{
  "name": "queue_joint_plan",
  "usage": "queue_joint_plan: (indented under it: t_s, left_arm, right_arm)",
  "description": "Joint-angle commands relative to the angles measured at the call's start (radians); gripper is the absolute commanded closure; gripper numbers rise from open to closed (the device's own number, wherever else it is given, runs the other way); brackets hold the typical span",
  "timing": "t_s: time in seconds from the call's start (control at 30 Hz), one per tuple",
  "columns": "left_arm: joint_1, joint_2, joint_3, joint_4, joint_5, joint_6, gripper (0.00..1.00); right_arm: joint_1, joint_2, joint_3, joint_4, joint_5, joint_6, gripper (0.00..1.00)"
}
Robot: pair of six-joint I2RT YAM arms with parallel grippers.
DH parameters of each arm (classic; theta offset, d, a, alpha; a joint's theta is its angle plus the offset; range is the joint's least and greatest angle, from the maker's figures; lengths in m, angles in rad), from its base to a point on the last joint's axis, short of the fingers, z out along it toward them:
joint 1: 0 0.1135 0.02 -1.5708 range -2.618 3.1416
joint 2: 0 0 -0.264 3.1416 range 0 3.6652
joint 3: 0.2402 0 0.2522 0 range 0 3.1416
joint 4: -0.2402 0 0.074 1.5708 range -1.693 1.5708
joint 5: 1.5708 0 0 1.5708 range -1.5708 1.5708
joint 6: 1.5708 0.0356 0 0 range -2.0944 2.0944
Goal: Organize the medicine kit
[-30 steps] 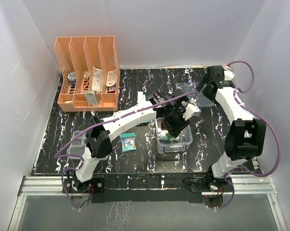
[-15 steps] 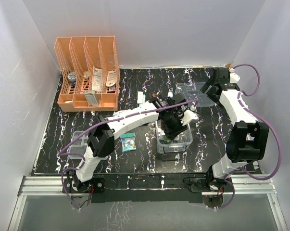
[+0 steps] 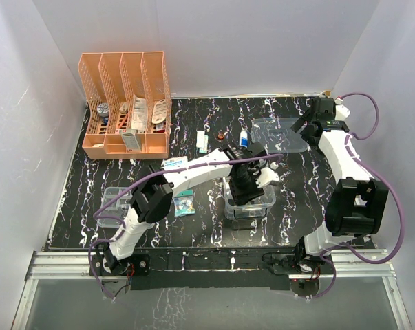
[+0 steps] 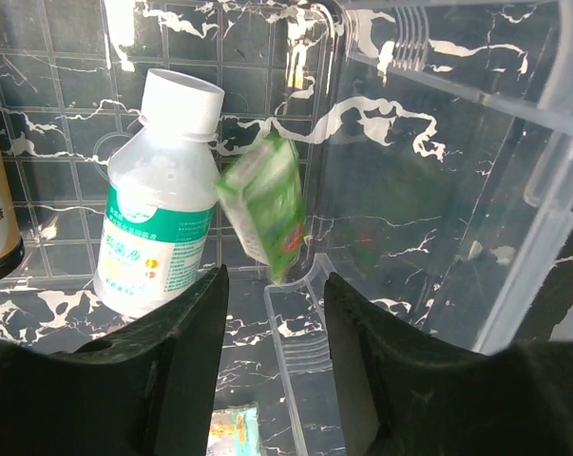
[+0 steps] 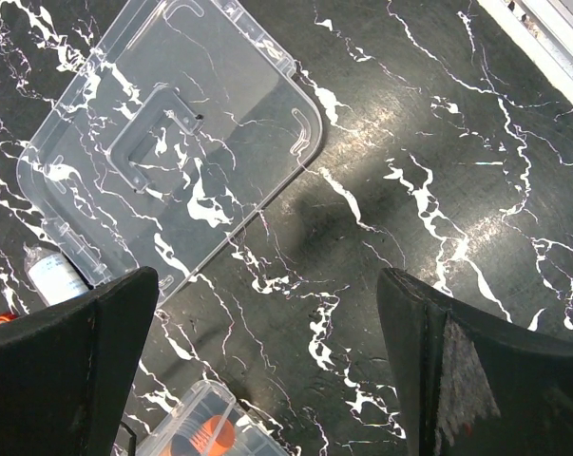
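Since a second ago the left arm has reached in over the medicine kit (image 3: 255,208), the deep clear box at table centre, and the right arm has pulled back above its lid (image 5: 172,161) at the far right. Left gripper (image 4: 274,280) is parted, pinching nothing, with a blurred green packet (image 4: 265,204) just beyond it inside the kit beside a white bottle (image 4: 162,199); right gripper (image 5: 267,275) is spread wide and empty. Packing seems partway: a blue packet (image 3: 184,203) and a small bottle (image 3: 243,139) lie outside, and the lid is off.
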Motion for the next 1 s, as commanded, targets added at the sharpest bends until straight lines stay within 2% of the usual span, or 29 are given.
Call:
queue_joint_plan:
  t_s: [0.0, 0.17, 0.3, 0.47, 0.73, 0.97]
  left_arm:
    - [-0.008, 0.03, 0.007, -0.033, 0.013, 0.018, 0.55]
    - [-0.009, 0.052, 0.01, -0.039, 0.006, 0.024, 0.55]
    - [-0.009, 0.051, 0.034, -0.031, -0.017, 0.02, 0.49]
    - [-0.008, 0.054, 0.139, 0.004, -0.09, 0.015, 0.41]
    - [-0.009, 0.015, 0.232, -0.024, -0.094, 0.006, 0.39]
    - [0.015, -0.058, 0.279, 0.044, -0.235, -0.073, 0.37]
  right_arm:
    - [-0.017, -0.042, 0.01, 0.043, -0.005, -0.021, 0.02]
    - [-0.031, -0.052, 0.01, 0.039, -0.007, -0.029, 0.02]
    - [-0.042, -0.057, 0.006, 0.04, -0.013, -0.035, 0.02]
    - [-0.045, -0.053, 0.015, 0.038, -0.026, -0.04, 0.02]
    - [-0.044, -0.041, 0.068, 0.013, -0.025, -0.058, 0.02]
    - [-0.044, -0.048, 0.105, -0.031, -0.044, -0.059, 0.02]
